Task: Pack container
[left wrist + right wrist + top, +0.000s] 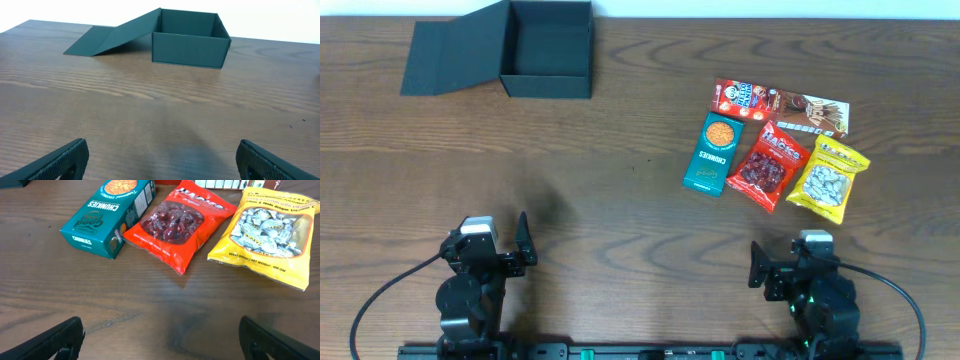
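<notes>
The black container point(548, 48) stands open at the far left of the table, its flap lid point(450, 48) sloping down to the table on its left; it also shows in the left wrist view point(189, 44). At the right lie a teal cookie box point(712, 152), a red packet point(767, 165), a yellow packet point(828, 179) and a red-brown flat packet point(780, 105). The right wrist view shows the teal box point(107, 217), red packet point(177, 222) and yellow packet point(270, 232). My left gripper point(160, 160) is open and empty near the front left. My right gripper point(160, 337) is open and empty, in front of the snacks.
The brown wooden table point(620, 190) spans the view. Both arm bases sit at the front edge, the left point(475, 285) and the right point(815, 290).
</notes>
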Robot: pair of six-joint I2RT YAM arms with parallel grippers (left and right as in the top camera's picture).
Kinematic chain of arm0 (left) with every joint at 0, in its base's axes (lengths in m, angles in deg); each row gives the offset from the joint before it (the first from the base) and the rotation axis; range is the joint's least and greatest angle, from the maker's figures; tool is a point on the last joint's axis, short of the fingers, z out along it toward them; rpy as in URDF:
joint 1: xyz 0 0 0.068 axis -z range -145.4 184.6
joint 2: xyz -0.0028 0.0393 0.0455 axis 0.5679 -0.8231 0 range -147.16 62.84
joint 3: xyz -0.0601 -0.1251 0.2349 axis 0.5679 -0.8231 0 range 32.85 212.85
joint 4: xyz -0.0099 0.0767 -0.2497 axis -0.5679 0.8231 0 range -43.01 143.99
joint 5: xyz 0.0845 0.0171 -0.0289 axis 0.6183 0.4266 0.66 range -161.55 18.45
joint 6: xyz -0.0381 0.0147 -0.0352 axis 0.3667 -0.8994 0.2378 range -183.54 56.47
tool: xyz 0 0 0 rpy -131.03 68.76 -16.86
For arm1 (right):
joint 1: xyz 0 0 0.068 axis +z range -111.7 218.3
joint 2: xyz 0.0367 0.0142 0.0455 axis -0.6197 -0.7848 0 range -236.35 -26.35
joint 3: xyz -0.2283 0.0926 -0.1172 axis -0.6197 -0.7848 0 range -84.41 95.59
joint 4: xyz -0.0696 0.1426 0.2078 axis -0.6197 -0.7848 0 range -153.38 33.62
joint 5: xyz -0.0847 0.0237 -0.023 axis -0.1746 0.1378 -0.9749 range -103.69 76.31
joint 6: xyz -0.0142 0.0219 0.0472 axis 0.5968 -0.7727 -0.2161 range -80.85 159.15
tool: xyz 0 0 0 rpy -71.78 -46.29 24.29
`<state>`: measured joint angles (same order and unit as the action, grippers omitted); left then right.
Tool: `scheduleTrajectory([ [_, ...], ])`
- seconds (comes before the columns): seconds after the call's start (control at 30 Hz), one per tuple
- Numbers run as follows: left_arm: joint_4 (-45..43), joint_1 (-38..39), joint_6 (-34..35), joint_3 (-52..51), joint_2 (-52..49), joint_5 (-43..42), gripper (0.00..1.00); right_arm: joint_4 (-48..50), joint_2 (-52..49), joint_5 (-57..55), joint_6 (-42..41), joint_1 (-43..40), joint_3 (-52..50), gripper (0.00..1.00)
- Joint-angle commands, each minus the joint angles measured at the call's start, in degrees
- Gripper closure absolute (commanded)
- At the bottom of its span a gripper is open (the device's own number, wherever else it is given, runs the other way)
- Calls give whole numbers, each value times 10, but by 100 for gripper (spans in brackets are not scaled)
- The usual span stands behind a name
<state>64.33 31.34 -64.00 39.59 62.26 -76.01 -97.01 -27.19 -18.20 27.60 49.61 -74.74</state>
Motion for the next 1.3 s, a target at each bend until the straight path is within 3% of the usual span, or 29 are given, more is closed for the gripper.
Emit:
scheduleTrajectory([
  [0.0,4,-1,-9,-13,3,4,5,-1,5,1,-6,-4,-5,1],
  [1.07,3,-1,-6,-13,3,-1,5,-1,5,1,-6,-4,-5,1],
  [1.27,3,-1,76,-13,3,-1,5,-1,5,1,-6,-4,-5,1],
])
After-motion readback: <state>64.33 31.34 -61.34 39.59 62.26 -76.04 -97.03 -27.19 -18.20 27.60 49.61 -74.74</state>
